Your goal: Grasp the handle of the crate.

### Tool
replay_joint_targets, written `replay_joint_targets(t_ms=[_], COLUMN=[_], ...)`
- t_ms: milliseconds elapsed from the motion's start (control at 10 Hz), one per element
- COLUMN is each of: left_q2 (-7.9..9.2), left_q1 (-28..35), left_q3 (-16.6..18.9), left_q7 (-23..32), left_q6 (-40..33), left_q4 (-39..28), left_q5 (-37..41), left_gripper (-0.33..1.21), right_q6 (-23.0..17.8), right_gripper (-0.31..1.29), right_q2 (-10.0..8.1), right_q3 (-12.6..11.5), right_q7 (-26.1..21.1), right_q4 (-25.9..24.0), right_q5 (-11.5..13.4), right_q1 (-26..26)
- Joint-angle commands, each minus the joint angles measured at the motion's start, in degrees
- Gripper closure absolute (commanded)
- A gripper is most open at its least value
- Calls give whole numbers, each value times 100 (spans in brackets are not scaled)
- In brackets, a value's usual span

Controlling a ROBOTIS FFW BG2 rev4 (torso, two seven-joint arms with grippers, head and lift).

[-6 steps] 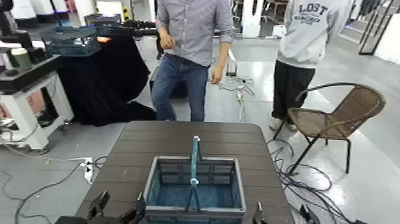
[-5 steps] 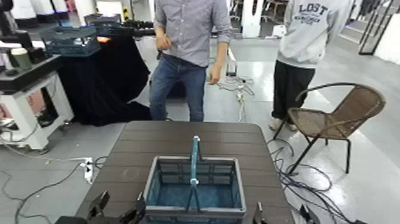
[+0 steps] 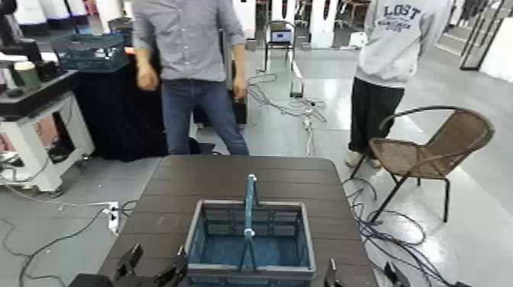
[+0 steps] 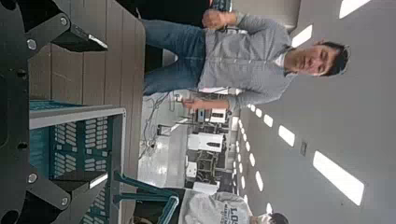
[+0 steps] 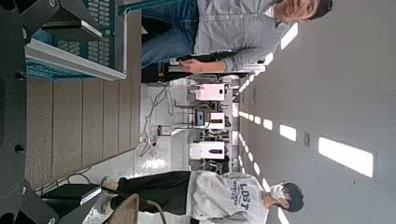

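Left pincer (image 3: 153,269) is sitting at the near left corner of the table (image 3: 229,179), just beside the crate's near left corner, its dark fingers (image 4: 73,28) spread apart with nothing between them. Right pincer (image 3: 362,276) is waiting at the near right edge, close to the crate's near right corner, fingers also standing apart and clamping nothing. Between them the blue crate (image 3: 250,241) is resting on the near half of the dark slatted table, its grey rim level. The teal handle (image 3: 249,206) is standing upright across the crate's middle, running near to far, untouched by either pincer. Beyond the table's far edge a person in a grey shirt and jeans (image 3: 188,72) is standing on the left, and a person in a light sweatshirt (image 3: 391,69) is standing farther right, beside a wicker chair (image 3: 431,153).
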Motion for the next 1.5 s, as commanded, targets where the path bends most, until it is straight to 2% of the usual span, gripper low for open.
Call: replay_joint_targets(t_ms=[100,300,400,700,900,1000,1100,1200,1500], left_q2=[10,89,194,704,1029,1249,1477,1636,1847], left_q1=[-305,-463,-595,-1201,-1755,-2001,-2247,-2520,-3258], left_q3=[225,313,340,392,445,428,357,252,-170], left_q7=[-509,-509,-509,-527,-764,-826,-826,-834,-1063], left_q6=[902,1148,1333,2291,3126,3425,3820,4251,5007], left_q4=[-15,-33,-33,2,301,468,626,846,1593], left_q5=[442,934,1303,2577,3509,3922,4406,4854,5575], left_gripper=[30,31,31,31,31,31,31,31,31], right_q6=[2,11,20,37,55,64,73,73,81], right_gripper=[15,15,15,15,15,15,15,15,15], right_q2=[-8,-8,1,1,1,-8,-8,-8,-8], right_q3=[9,9,9,27,44,44,53,62,80], right_q7=[0,0,0,0,0,0,0,0,0], right_q4=[18,27,27,45,45,45,45,45,45], right_q5=[-12,-12,-21,-29,-38,-38,-38,-38,-56], right_q1=[-17,-17,-17,-34,-43,-52,-60,-69,-87])
